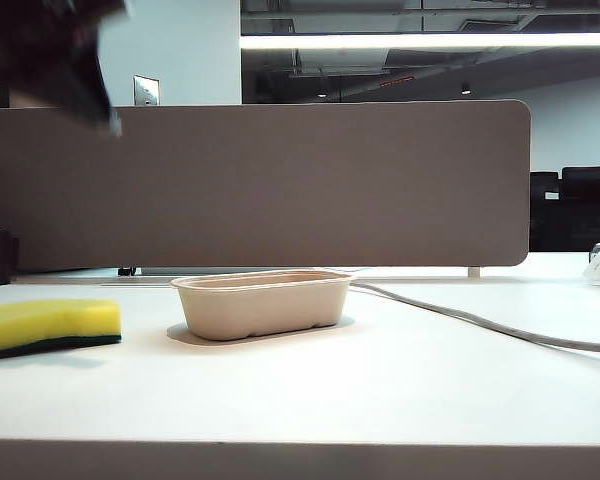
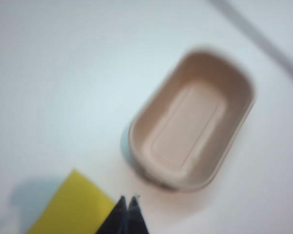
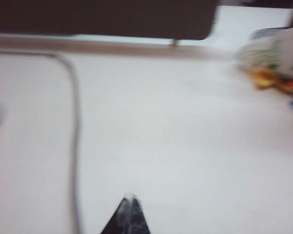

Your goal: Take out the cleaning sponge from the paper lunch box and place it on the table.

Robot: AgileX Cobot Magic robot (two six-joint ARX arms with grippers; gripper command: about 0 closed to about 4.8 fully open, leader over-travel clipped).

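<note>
The yellow cleaning sponge (image 1: 50, 326), green layer down, lies on the white table (image 1: 380, 390) left of the paper lunch box (image 1: 262, 302). From above, the left wrist view shows the beige box (image 2: 193, 119) with nothing in it and the sponge (image 2: 71, 209) beside it. My left gripper (image 2: 127, 198) is shut, empty, high above the table between sponge and box; in the exterior view only a dark blur of that arm (image 1: 55, 50) shows at the upper left. My right gripper (image 3: 130, 197) is shut and empty over bare table.
A grey cable (image 1: 480, 322) runs across the table right of the box, also seen as a cable (image 3: 74, 146) near the right gripper. A tall grey-brown divider panel (image 1: 280, 185) stands behind. A printed packet (image 3: 273, 63) lies at the far right.
</note>
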